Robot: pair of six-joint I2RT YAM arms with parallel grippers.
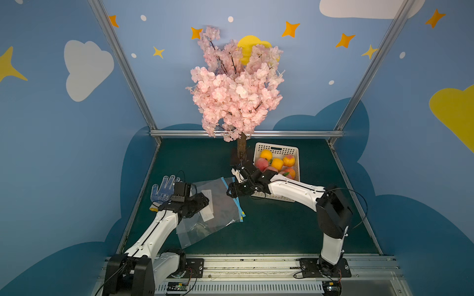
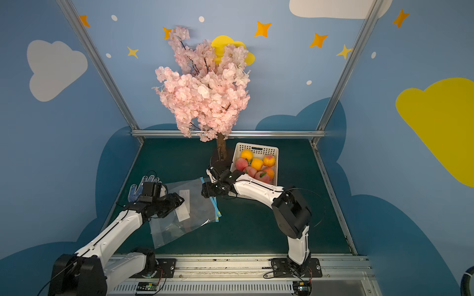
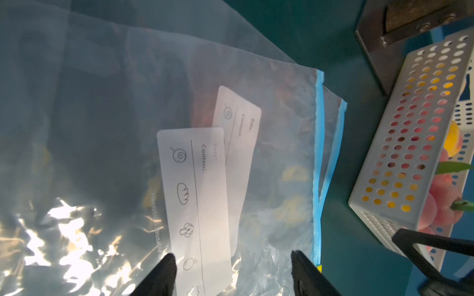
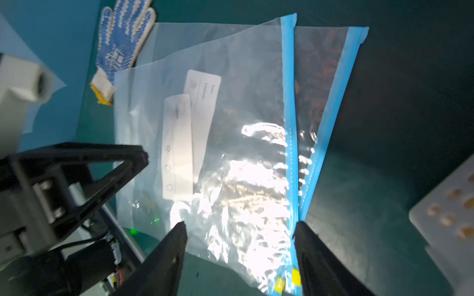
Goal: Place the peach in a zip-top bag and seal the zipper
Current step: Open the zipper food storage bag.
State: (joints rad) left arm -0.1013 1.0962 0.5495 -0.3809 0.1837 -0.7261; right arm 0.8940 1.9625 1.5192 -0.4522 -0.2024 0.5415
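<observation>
Two clear zip-top bags (image 1: pixel 218 207) (image 2: pixel 195 205) with blue zippers (image 1: pixel 241 212) lie overlapped on the green table, each with a white label. Several peaches (image 1: pixel 261 163) (image 2: pixel 241 163), pink and orange-yellow, sit in the white perforated basket (image 1: pixel 277 147) (image 2: pixel 256 146) at the back right. My left gripper (image 1: pixel 205 202) (image 3: pixel 233 256) hovers open over the top bag (image 3: pixel 269 153) near its label, with the zipper (image 3: pixel 319 153) just beyond one finger. Over the zipper end nearest the basket my right gripper (image 1: pixel 230 191) (image 4: pixel 239 225) is open too, straddling the bag's (image 4: pixel 243 102) zipper (image 4: pixel 289 102). Neither holds anything.
A blue-dotted work glove (image 1: pixel 164 189) (image 4: pixel 123 38) lies left of the bags, behind my left wrist. A pink blossom tree (image 1: pixel 236 89) stands at the back centre, its dark base (image 3: pixel 384 38) beside the basket (image 3: pixel 410 128) (image 4: pixel 448 217). Blue walls enclose the table.
</observation>
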